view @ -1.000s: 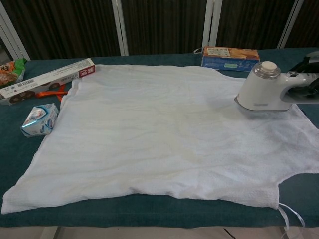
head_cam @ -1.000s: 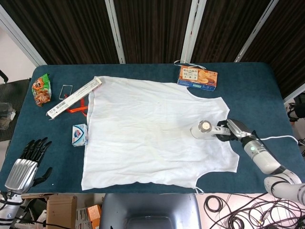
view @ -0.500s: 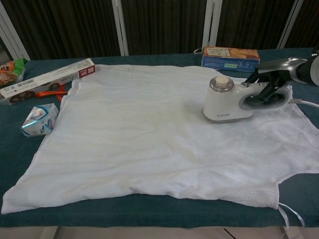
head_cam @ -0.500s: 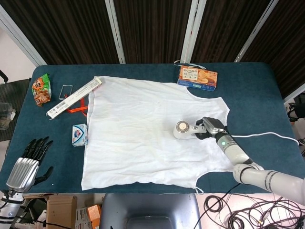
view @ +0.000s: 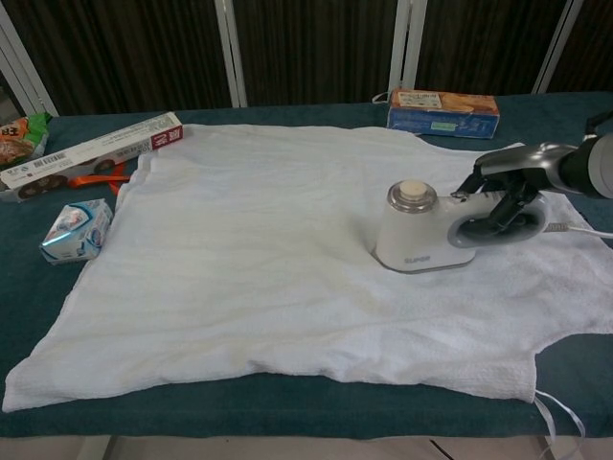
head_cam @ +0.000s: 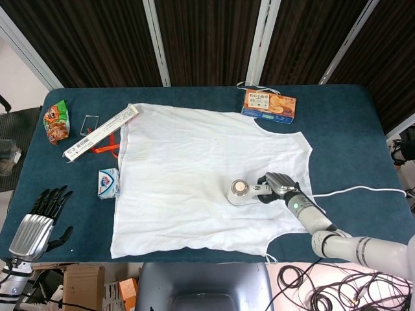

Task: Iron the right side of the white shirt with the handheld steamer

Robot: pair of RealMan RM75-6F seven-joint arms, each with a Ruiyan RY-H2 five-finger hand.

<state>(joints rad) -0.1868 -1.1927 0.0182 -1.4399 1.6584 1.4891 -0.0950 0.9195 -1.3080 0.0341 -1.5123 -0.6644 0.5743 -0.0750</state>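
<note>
My left hand (head_cam: pixel 37 223) is hanging idle off the table's near left corner, fingers apart and holding nothing. To its right, the white shirt (head_cam: pixel 194 168) is lying flat on the blue table (head_cam: pixel 350 123), and the handheld steamer (view: pixel 421 230) is sitting on its right half. I'm gripping the steamer's handle with my right hand (view: pixel 508 187) (fingers wrapped round it), so I judge I'm mid-stroke, and the next move is calling for a steady glide across this side, soleplate flat to the cloth.
</note>
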